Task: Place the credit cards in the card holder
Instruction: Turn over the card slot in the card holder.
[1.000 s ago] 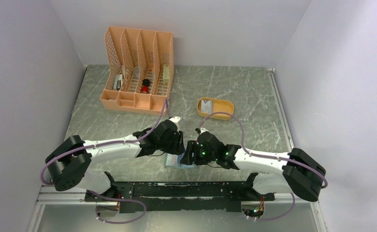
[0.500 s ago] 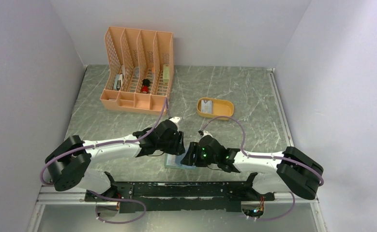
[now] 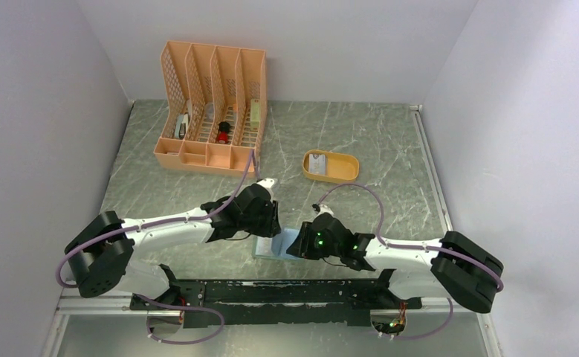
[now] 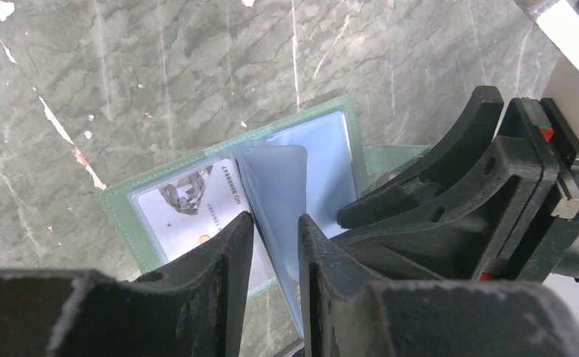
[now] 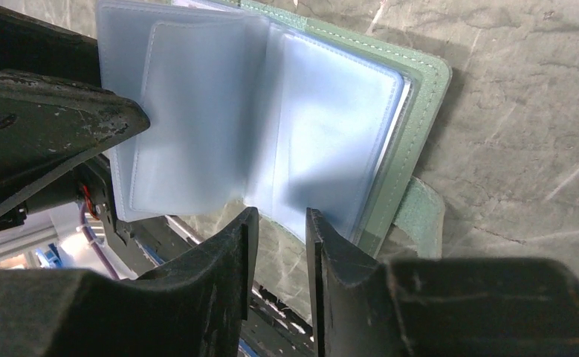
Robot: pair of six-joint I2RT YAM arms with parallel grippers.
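The sage-green card holder lies open on the table between both grippers. In the left wrist view, one credit card with dark markings sits in the left sleeve of the card holder. A clear sleeve stands upright and runs between the narrowly parted fingers of my left gripper; they do not pinch it. My right gripper hovers at the near edge of the card holder, jaws slightly apart with only table between them. Another pale card lies in the yellow tray.
The mustard-yellow oval tray sits behind the grippers to the right. A peach lattice desk organizer with small items stands at the back left. White walls enclose the table on three sides. The black frame rail runs along the near edge.
My right gripper has drawn back toward the right and near edge, uncovering more of the card holder, and its jaws have narrowed. The left jaws have also narrowed around the upright sleeve.
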